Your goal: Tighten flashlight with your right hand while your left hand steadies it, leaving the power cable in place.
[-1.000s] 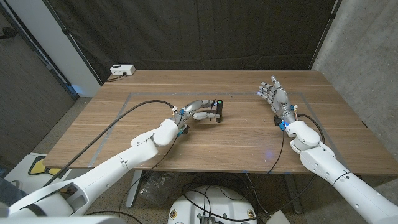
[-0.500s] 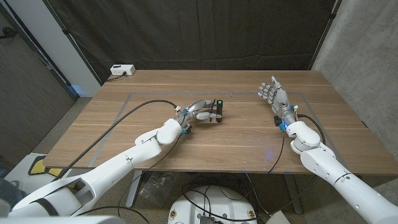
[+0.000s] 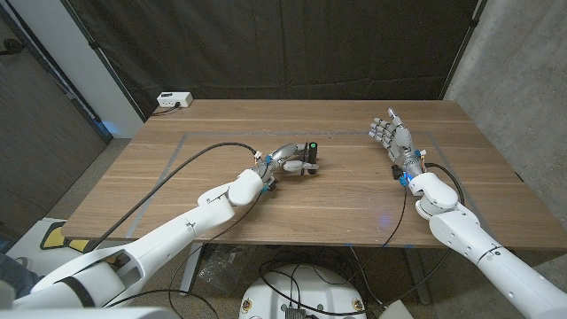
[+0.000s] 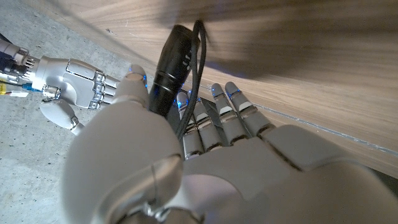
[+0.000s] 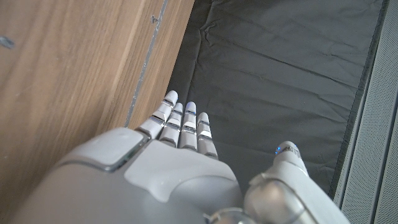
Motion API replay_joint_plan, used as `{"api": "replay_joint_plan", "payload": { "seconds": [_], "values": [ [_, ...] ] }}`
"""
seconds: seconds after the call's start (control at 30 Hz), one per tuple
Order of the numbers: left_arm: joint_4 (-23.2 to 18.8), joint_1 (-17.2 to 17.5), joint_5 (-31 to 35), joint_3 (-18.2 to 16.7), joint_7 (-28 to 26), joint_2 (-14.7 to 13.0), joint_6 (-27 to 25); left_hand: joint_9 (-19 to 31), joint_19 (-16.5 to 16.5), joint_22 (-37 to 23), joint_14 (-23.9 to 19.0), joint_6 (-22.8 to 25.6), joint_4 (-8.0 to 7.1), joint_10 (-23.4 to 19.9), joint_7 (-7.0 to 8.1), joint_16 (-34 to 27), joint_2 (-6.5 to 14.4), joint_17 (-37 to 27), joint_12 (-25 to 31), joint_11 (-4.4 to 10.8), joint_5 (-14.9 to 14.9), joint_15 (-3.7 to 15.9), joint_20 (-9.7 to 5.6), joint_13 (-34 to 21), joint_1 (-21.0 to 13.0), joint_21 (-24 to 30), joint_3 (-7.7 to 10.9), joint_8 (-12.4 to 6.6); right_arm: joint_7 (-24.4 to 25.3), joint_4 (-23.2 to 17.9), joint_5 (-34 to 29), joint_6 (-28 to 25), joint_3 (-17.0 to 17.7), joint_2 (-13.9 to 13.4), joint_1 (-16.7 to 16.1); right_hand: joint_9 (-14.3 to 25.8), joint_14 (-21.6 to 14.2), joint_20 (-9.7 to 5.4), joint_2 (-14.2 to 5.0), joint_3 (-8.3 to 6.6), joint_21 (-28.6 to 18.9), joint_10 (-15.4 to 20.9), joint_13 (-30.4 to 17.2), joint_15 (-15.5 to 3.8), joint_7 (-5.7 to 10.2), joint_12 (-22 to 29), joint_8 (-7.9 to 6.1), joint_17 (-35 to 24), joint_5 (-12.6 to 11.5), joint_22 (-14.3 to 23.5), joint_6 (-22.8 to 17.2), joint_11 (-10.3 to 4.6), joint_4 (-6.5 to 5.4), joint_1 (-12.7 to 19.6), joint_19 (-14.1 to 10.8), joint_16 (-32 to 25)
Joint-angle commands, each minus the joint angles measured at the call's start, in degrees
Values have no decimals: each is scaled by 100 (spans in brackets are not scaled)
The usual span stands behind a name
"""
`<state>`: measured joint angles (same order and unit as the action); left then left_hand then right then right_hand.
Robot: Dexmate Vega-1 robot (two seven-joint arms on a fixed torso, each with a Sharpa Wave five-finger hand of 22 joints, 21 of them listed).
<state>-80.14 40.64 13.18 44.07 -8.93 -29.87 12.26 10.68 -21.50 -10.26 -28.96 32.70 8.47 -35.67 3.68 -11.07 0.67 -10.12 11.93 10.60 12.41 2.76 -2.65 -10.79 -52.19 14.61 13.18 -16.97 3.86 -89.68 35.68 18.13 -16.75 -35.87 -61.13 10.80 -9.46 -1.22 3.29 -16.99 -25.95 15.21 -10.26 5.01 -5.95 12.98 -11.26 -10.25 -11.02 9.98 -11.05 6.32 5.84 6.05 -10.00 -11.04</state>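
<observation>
Left hand (image 3: 285, 160) closing around the flashlight (image 3: 309, 158) near the middle of the table (image 3: 354, 204) to pin it for twisting, cable (image 4: 194, 74) alongside, right hand (image 3: 393, 139) well off right, fingers spread, holding nothing, not on it yet.

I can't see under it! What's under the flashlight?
The flashlight sits on the wooden table, not yet held by the left hand. The fingers and a black cable run along it and cover its lower side, so what touches it underneath is hidden.
</observation>
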Motion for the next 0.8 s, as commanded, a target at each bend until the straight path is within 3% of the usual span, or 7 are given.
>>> {"api": "replay_joint_plan", "payload": {
  "seconds": [0.03,0.3,0.43,0.47,0.5,0.8],
  "values": [
    [96,-57,47,82,-53,103,-4,15,-76,-31,-92,231,31,-224,17,-16,67,-12,59,1,-27,592,-247,-27,-191,-19,115,-74,-10,9,21,-3,16,-9,-22,7,-57,-29,-18,10,10,45,-28,7,-1,-5,-15,-29,10,21,-67,-5,5,25,-51,-3],
    [-2,44,24,11,-273,153,-197,8,-274,-37,-303,788,33,-691,78,-38,229,-7,111,-6,-95,684,-277,-26,-468,13,272,-191,-11,25,29,0,18,-1,-25,8,-59,-27,-19,15,22,45,-28,4,0,-9,-15,-30,10,21,-69,-4,5,24,-54,-1],
    [-9,88,-41,-25,-365,187,-224,-5,-467,-42,-648,1256,44,-1087,112,-69,370,5,133,33,-132,792,-299,-21,-717,57,432,-272,-19,47,26,5,15,4,-6,8,-57,-28,-20,17,27,45,-29,8,0,-11,-14,-30,11,21,-69,-8,5,23,-59,2],
    [-7,95,-63,-31,-375,195,-227,-7,-490,-42,-689,1302,39,-1194,103,-64,395,7,149,-23,-136,779,-299,-21,-749,61,458,-269,-24,51,30,1,14,5,0,8,-58,-26,-20,17,28,45,-29,9,0,-11,-13,-30,11,21,-67,-8,5,23,-58,2],
    [-2,103,-83,-37,-391,207,-232,-8,-510,-43,-722,1375,37,-1275,94,-57,425,8,152,21,-138,778,-306,-21,-787,63,489,-277,-27,55,31,-3,12,5,6,8,-59,-24,-21,18,29,46,-29,7,0,-11,-14,-30,11,21,-71,-8,5,23,-59,2],
    [77,168,-372,-117,-465,317,-214,-13,-727,-45,-1474,2110,-78,-1999,-35,-74,691,23,156,-48,-157,844,-340,-16,-900,104,727,-336,-34,76,30,-54,-5,0,51,8,-62,-23,-25,22,44,43,-29,6,5,-17,-11,-30,11,22,-68,-8,5,24,-65,4]
  ]
}}
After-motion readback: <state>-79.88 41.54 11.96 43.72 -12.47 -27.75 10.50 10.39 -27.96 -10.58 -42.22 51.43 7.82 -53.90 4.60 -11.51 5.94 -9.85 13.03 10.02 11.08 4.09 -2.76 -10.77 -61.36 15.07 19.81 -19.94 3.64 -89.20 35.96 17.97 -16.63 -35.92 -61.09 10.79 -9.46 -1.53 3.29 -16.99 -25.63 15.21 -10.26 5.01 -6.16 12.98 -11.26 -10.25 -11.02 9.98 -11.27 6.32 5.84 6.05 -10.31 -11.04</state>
